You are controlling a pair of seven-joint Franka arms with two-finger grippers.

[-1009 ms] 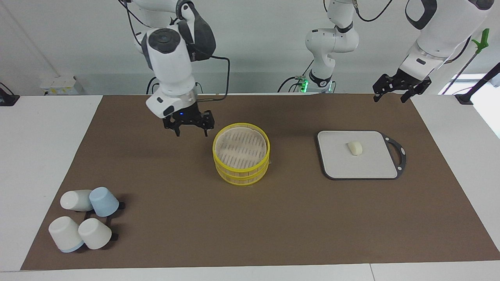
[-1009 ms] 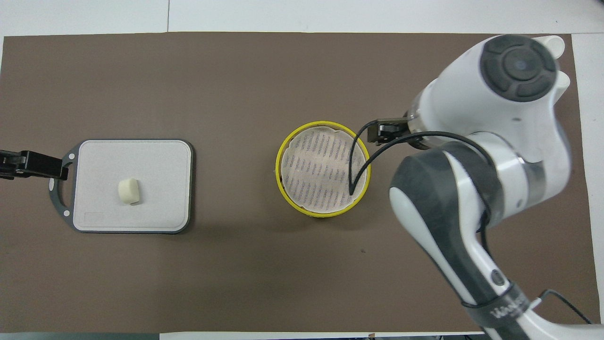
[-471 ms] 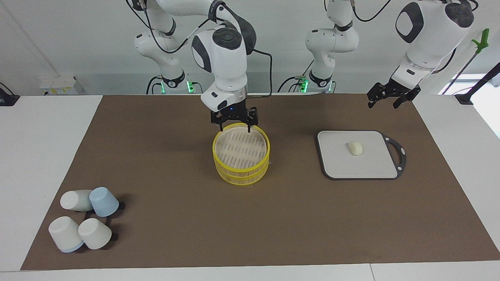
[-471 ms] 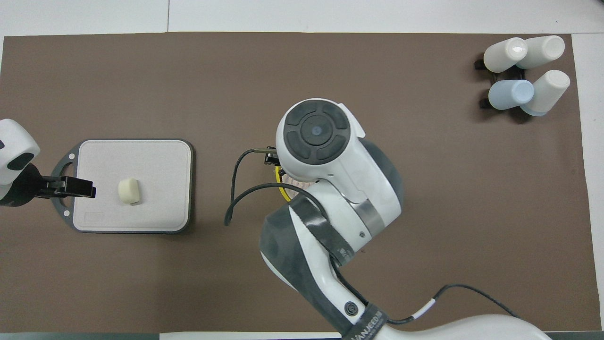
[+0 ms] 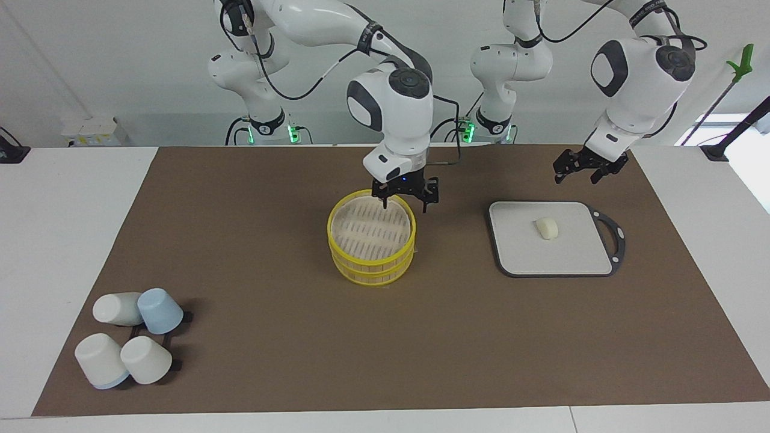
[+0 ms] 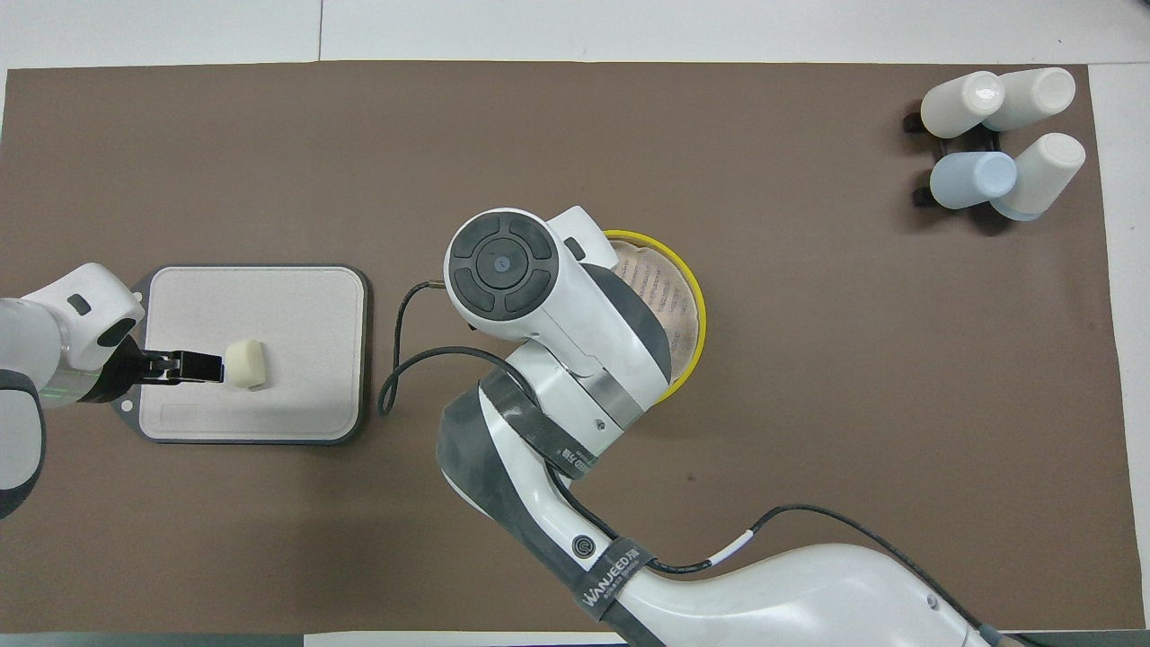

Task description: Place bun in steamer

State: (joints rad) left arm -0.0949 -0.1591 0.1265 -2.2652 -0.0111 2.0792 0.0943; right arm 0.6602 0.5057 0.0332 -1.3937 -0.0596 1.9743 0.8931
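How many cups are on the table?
4, clustered at the right arm's end of the table, farther from the robots than the steamer: three white cups and one blue cup. None seems hidden.

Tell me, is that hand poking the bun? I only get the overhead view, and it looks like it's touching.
Observer: No. In the facing view the left gripper hangs in the air over the grey board's edge, clear above the bun.
Operator: Where's the other hand? The big arm hides it.
Observer: The right gripper is in the air, higher than the steamer's rim, open, and doesn't straddle it.
Operator: Is the steamer just one basket?
Observer: From the side it shows two stacked yellow-rimmed tiers.
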